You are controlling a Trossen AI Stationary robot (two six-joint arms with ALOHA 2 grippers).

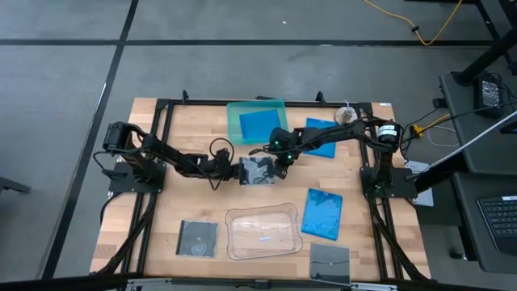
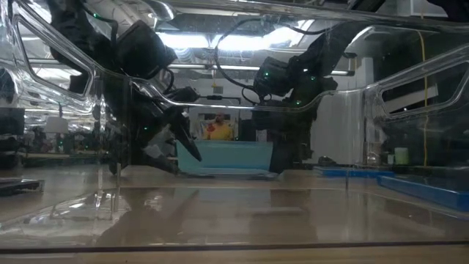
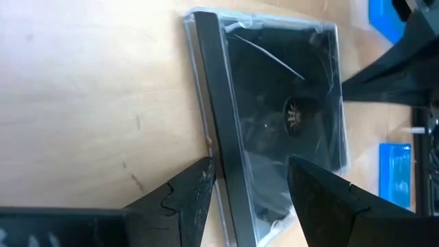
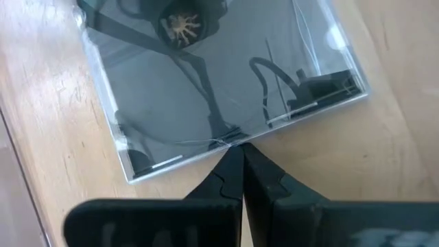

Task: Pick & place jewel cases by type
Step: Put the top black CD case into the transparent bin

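A dark grey jewel case showing a disc lies on the wood at the table's middle, between my two grippers. My left gripper is open on the case's left. One finger stands outside the case's spine edge and the other over its face. My right gripper is shut at the case's opposite side. Two more dark cases lie near the front edge. One blue case lies in the teal tray; two others lie on the table. My left gripper straddles the spine edge; whether a finger touches the case I cannot tell. My right gripper's shut fingertips meet the middle of the case's clear edge, coming slanting down from the table's far right. The case lies with its face up on the wood.
A clear rounded tray stands at the front middle and fills the low view's foreground. The black frame rails run along the table's sides. Bare wood lies left of the teal tray.
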